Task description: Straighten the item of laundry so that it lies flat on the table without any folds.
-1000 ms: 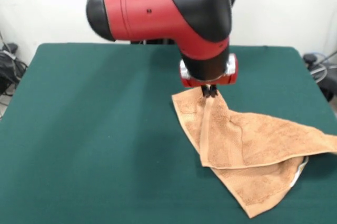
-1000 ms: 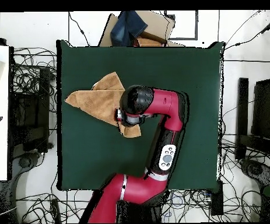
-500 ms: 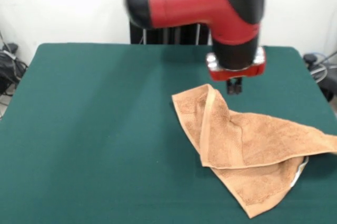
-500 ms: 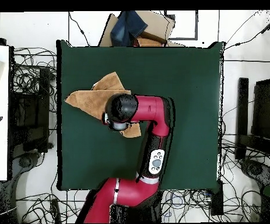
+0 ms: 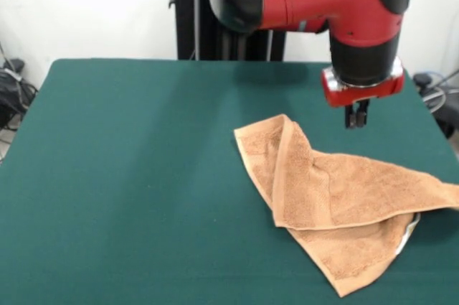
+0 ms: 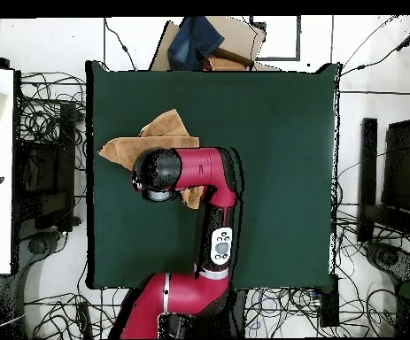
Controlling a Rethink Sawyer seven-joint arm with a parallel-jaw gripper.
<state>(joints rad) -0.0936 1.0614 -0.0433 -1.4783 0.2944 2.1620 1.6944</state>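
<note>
The towel (image 5: pixel 337 204) lies crumpled on the desk (image 5: pixel 129 176), toward the right side in the front view, with at least 2 layers showing: an upper flap folded diagonally over a lower corner that points to the near edge, and a raised ridge running down from its far corner. The gripper (image 5: pixel 356 120) hangs above the desk just beyond the towel's far edge, holding nothing; its fingers look pressed close together, with no cloth between them. In the overhead view the arm (image 6: pixel 204 168) covers much of the towel (image 6: pixel 159 133), so the folds beneath it cannot be read there. The likely trouble from here is a poor choice of pinch point: grabbing the ridge or both layers at once would drag the whole bundle rather than open it. A pull toward the right could also carry the towel's tip over the desk edge.
</note>
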